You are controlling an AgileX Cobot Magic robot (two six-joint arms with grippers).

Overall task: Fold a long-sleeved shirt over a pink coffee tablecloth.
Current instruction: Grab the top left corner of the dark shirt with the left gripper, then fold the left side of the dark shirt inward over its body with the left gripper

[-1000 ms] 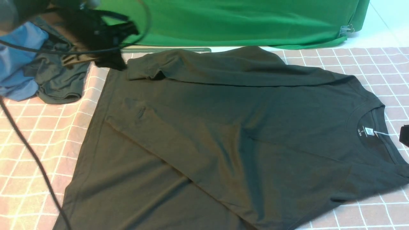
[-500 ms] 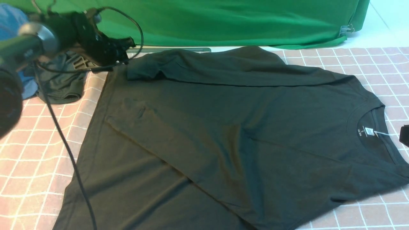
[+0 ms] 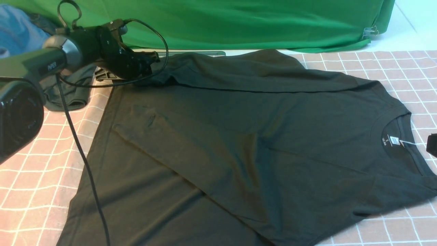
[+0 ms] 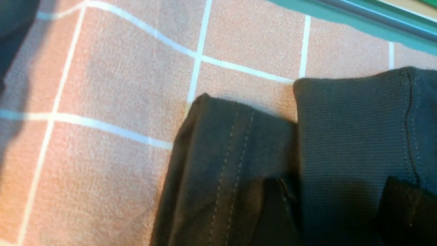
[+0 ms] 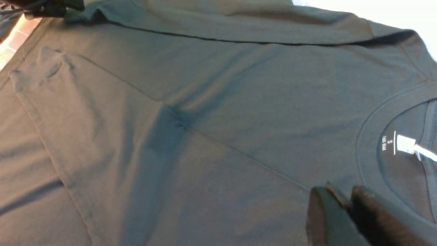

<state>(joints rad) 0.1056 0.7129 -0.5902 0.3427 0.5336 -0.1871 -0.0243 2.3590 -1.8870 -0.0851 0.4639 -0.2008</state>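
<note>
The black long-sleeved shirt (image 3: 239, 147) lies flat on the pink grid tablecloth (image 3: 34, 164), collar and white neck label (image 3: 395, 140) to the right, both sleeves folded across the body; no print shows. My left gripper (image 3: 150, 63) is open at the shirt's far left corner. In the left wrist view its two fingers (image 4: 273, 212) straddle the ribbed cuff (image 4: 348, 119) of the far sleeve, beside the stitched hem corner (image 4: 225, 153). My right gripper (image 5: 350, 205) is slightly open and empty, hovering over the shirt near the collar (image 5: 362, 136), and is only a dark edge at the right (image 3: 432, 143) in the front view.
A bright green cloth (image 3: 256, 24) hangs along the back with a metal clip (image 3: 370, 32). A dark grey garment (image 3: 68, 92) and a blue garment (image 3: 17, 30) lie at the far left. The left arm's cable (image 3: 82, 153) trails over the pink cloth.
The left arm has swung rightward and settled, bringing its open gripper to the far sleeve's cuff. Shirt and right gripper have not moved.
</note>
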